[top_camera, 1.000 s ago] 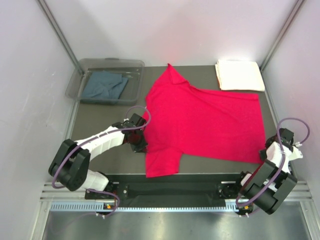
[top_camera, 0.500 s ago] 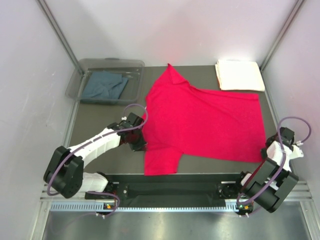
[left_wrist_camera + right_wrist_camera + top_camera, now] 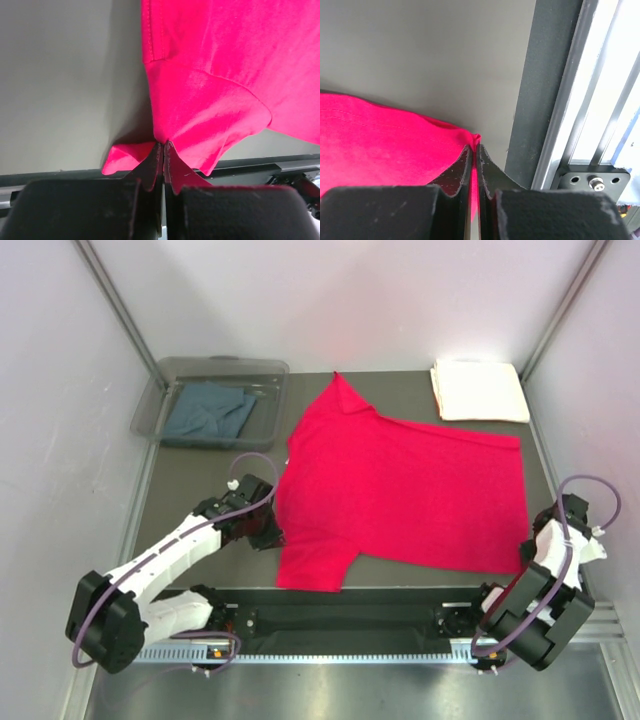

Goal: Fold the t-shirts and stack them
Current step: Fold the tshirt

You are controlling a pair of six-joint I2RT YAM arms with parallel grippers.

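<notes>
The red t-shirt [image 3: 400, 490] lies spread across the table [image 3: 190, 480] at frame centre. The left end effector [image 3: 268, 530] pinches the shirt's left edge. The right end effector [image 3: 527, 552] pinches its lower-right corner.

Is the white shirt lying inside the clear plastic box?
No, the folded white shirt lies on the table at its far right corner, while the box holds a blue-grey shirt.

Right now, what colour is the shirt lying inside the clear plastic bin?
Slate blue-grey t-shirt, plain, no pattern; the top external view shows it best.
</notes>
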